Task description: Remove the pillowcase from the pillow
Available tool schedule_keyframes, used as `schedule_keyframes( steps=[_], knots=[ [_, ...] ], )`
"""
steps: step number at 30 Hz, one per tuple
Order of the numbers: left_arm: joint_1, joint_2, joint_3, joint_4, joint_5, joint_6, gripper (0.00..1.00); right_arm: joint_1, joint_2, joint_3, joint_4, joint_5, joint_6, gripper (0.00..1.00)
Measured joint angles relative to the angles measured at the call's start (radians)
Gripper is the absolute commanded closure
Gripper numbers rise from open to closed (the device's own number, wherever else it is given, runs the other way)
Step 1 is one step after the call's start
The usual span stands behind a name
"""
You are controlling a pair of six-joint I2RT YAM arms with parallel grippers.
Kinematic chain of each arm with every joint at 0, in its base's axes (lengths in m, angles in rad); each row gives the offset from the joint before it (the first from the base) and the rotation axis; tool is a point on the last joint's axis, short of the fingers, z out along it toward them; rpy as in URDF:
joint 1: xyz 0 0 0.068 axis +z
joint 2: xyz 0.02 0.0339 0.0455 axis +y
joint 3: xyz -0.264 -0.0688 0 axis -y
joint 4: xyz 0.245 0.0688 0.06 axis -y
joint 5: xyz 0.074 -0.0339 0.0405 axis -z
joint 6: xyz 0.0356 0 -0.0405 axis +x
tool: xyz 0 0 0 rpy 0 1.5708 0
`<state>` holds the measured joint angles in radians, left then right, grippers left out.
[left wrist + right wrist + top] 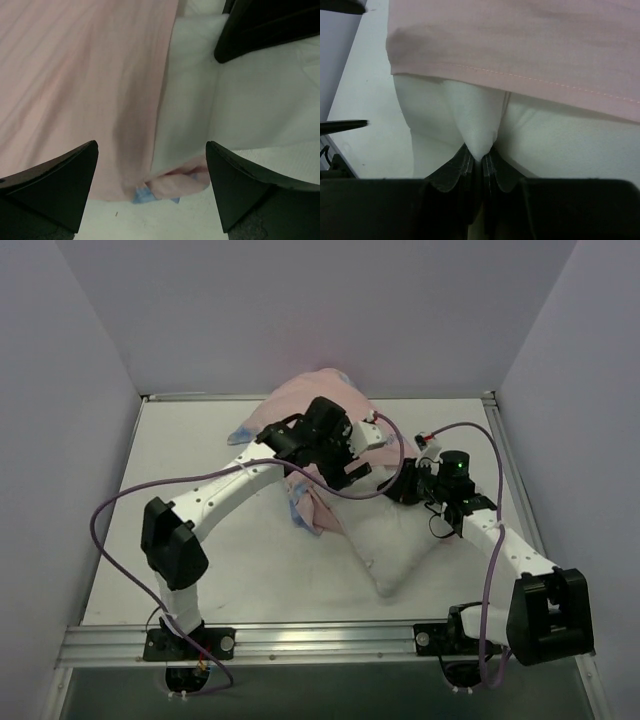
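Note:
The pillowcase (300, 405) lies bunched, pink side out, at the far middle of the table, and a blue-edged fold (305, 502) hangs toward the near side. The white pillow (400, 550) sticks out of it toward the near right. My left gripper (352, 472) hovers open over the pillowcase's edge. In the left wrist view its jaws stand wide apart (152, 190) with nothing between them, above pink pillowcase (75, 75) and white pillow (250, 100). My right gripper (481, 157) is shut on a pinched fold of the pillow (470, 120), just below the pillowcase hem (520, 35).
White walls (80, 390) close in the table (190, 440) on three sides. A metal rail (300, 642) with both arm bases runs along the near edge. Purple cables (120, 502) loop off both arms. The right arm's dark body (265, 25) sits close to the left gripper.

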<state>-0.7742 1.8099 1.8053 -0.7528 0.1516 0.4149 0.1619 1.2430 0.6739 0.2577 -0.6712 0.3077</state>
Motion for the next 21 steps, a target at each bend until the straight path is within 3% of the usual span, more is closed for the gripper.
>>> schedule_keyframes(
  steps=[5,6,7,12,13,15,16,21],
  knots=[
    [-0.039,0.159,0.108,0.036,-0.023,0.04,0.0,0.012,-0.072,-0.057,-0.002,0.0,0.022,1.0],
    [-0.038,0.177,0.119,0.048,-0.037,0.045,0.13,0.013,-0.077,-0.058,-0.008,0.0,0.025,1.0],
    [-0.037,0.194,0.129,0.061,-0.056,0.047,0.19,0.014,-0.08,-0.058,-0.014,0.001,0.026,1.0],
    [-0.031,0.255,0.196,0.076,-0.108,0.037,0.38,0.015,-0.081,-0.058,-0.02,0.012,0.027,1.0],
    [-0.029,0.263,0.212,0.077,-0.121,0.035,0.53,0.015,-0.081,-0.059,-0.021,0.012,0.029,1.0],
    [-0.026,0.274,0.237,0.099,-0.158,0.037,0.7,0.016,-0.081,-0.059,-0.026,0.012,0.034,1.0],
    [-0.024,0.283,0.258,0.119,-0.188,0.044,0.97,0.016,-0.081,-0.059,-0.029,0.011,0.037,1.0],
    [-0.015,0.418,0.4,0.148,-0.321,0.046,0.98,0.016,-0.094,-0.059,-0.046,0.016,0.05,1.0]
  ],
)
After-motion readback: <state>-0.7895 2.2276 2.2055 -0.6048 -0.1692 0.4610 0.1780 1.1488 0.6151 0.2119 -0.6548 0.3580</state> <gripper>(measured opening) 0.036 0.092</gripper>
